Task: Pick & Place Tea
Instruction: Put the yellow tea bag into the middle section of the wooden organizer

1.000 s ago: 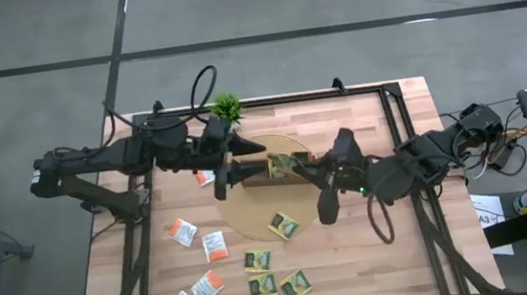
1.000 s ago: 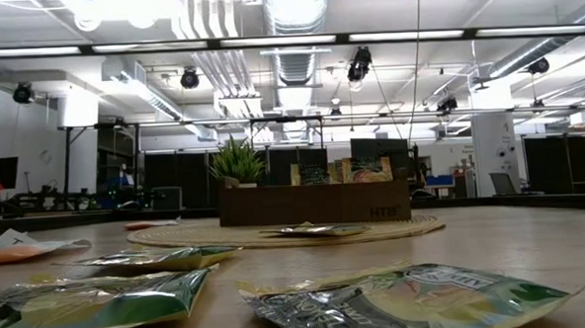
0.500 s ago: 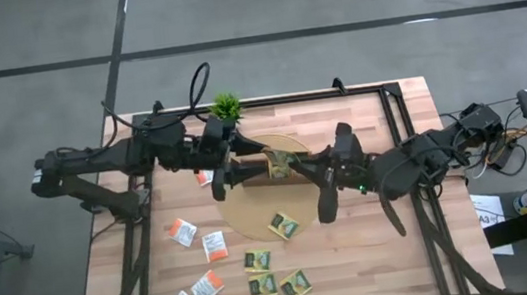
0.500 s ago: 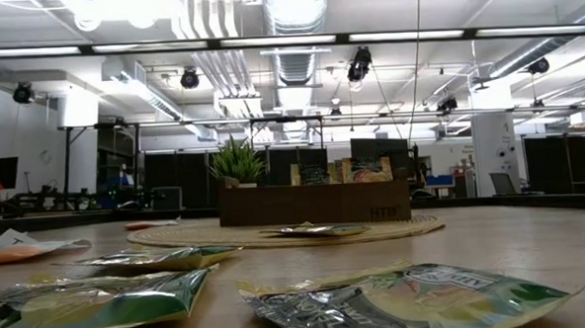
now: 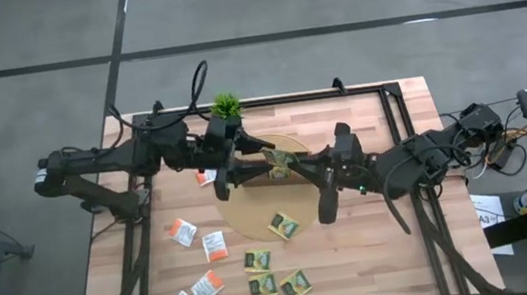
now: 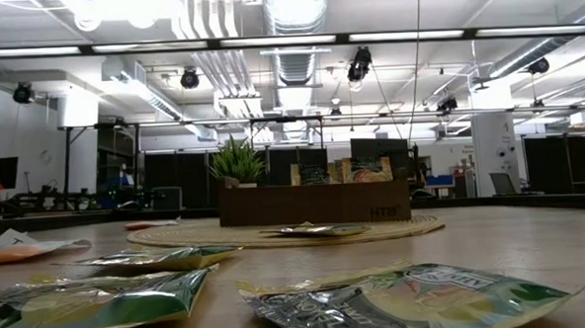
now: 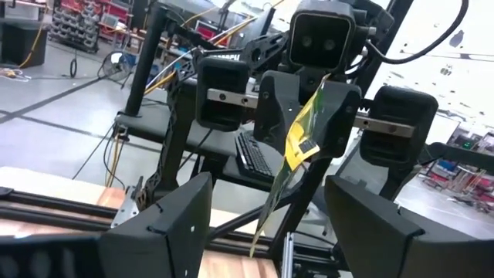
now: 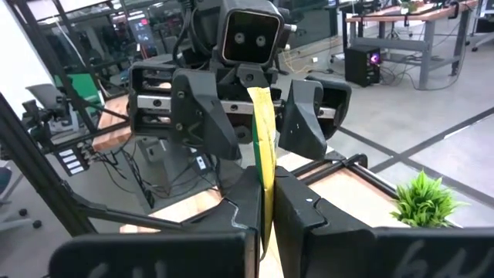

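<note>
Over the middle of the wooden slat table [image 5: 380,113] the two grippers faced each other above a round woven mat [image 5: 252,219]. The right gripper [image 5: 286,165] had its fingers pressed together on one dark green-and-yellow sachet [image 8: 264,147], held upright on edge; the left gripper [image 5: 241,170] stood just beside it with its fingers spread wide to either side of the sachet, not touching it as far as the wrist views showed. Loose tea lay flat on the near half of the table: five white-and-orange sachets, of which the nearest to the mat [image 5: 214,245] sat right of another [image 5: 182,232], with two more at the near left and one [image 5: 206,178] partly hidden under the left arm. Four green-and-yellow sachets lay flat, one [image 5: 284,225] on the mat and three grouped nearer on the bare wood [image 5: 258,260]. All were small, flat, square and crinkled, with a foil-like sheen in the low view. A brown rectangular tray [image 6: 314,202] stood on the mat with a few sachets upright in it; their number could not be told. One small potted plant [image 5: 226,106] with spiky green leaves stood at the far edge.
</note>
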